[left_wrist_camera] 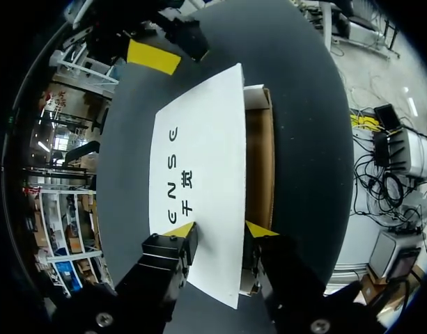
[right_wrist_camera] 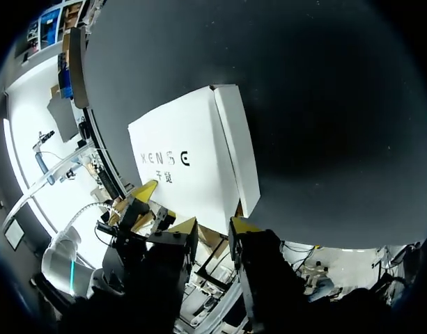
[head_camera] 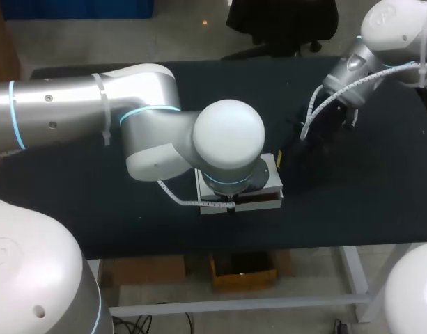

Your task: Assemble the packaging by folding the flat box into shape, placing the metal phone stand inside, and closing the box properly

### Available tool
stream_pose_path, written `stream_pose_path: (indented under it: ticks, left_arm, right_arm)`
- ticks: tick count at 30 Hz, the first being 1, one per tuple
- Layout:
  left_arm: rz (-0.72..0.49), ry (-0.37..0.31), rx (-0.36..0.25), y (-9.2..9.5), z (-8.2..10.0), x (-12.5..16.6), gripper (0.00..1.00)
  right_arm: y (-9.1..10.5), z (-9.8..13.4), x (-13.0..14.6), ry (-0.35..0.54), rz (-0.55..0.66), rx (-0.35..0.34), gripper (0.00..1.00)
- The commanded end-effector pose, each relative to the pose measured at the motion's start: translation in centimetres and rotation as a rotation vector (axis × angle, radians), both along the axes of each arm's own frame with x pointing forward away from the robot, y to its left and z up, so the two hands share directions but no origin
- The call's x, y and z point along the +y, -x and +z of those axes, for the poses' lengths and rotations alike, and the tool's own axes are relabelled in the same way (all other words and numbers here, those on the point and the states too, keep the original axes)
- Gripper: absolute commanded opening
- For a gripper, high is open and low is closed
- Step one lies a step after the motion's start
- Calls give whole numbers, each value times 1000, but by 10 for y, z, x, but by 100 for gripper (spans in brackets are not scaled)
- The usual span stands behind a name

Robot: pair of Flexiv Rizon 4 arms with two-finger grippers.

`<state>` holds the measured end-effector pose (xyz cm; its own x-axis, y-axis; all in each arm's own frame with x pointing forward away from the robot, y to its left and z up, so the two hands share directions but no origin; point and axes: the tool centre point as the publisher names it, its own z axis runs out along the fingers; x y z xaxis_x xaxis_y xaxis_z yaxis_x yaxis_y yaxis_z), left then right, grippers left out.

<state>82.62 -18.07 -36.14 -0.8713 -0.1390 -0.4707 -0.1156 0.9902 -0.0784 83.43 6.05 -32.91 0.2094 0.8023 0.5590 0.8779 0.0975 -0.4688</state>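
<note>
**Box formed, lid most of the way over, closing not finished**

From my station, the box (head_camera: 272, 177) sits near the middle of the dark table (head_camera: 352, 209), directly under the wrist of my left arm (head_camera: 150, 132), which hides most of it from the overhead camera. It is already folded into shape: the right wrist camera shows a white top and an upright side wall.

The left wrist camera gives the best read. The printed white lid (left_wrist_camera: 199, 160) covers most of the box, but a strip of brown cardboard interior (left_wrist_camera: 260, 167) shows along its free edge, so I judge the lid is not yet seated.

My left gripper (left_wrist_camera: 219, 231) has its fingers parted and straddles that free edge, one tip over the white panel and the other over the brown gap. It looks to be over the lid rather than clamping it, though the angle leaves that unsure.

My right gripper (right_wrist_camera: 213, 226) is just beside the opposite end of the box, fingers apart with nothing between them.

I cannot see the metal phone stand anywhere. It may be inside under the lid, but the open strip shows too little to confirm this.

What remains, as I judge it, is pressing the lid flat and tucking its edge so the box closes properly.
</note>
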Motion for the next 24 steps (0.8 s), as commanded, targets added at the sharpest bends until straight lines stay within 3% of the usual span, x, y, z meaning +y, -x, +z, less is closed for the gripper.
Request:
stream_pose_path:
  ticks: [1, 13, 24]
  left_arm:
    - [5, -10, -7, 3, 0, -3, 43]
    - [2, -19, -6, 4, 0, -5, 44]
    - [-5, -21, -7, 4, 1, -6, 44]
  right_arm:
    - [16, 6, 1, 19, -32, -74, 0]
    - [26, 6, 16, 45, 10, -113, 0]
    - [21, -10, 18, 52, 21, -88, 0]
